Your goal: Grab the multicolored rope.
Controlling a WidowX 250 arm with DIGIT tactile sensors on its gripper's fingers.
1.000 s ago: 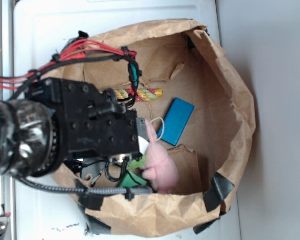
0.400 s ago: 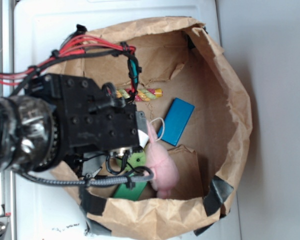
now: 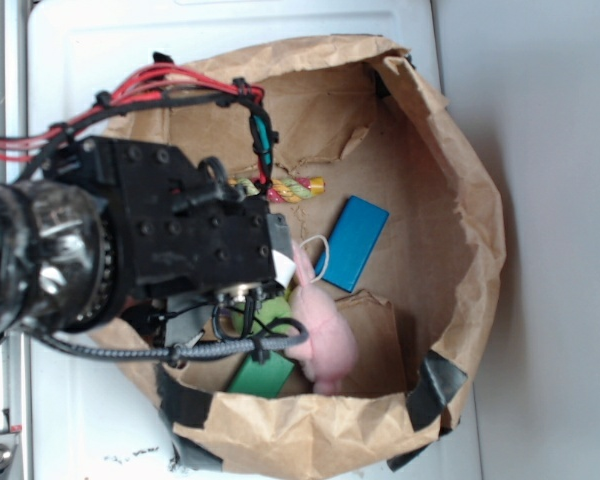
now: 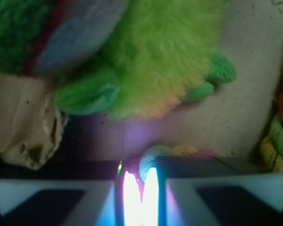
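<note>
The multicolored rope (image 3: 292,188), twisted in red-pink, yellow and green, lies on the bag floor at the back, and its left part is hidden under my arm. In the wrist view a curled rope end (image 4: 166,153) rises between the fingertips, and another stretch of rope (image 4: 282,129) runs along the right edge. My gripper (image 4: 140,178) is shut on that curled end, its white fingers almost together in strong glare. In the exterior view the black arm body (image 3: 180,240) hides the fingers.
Everything sits inside a wide brown paper bag (image 3: 480,230) with taped corners. A green plush toy (image 4: 155,61) lies just ahead of the fingers. A pink plush bunny (image 3: 325,335), a blue box (image 3: 352,242) and a green flat block (image 3: 263,375) lie nearby.
My arm has shifted slightly toward the back-left of the bag, uncovering more of the green block. The rope's visible straight part has stayed in place.
</note>
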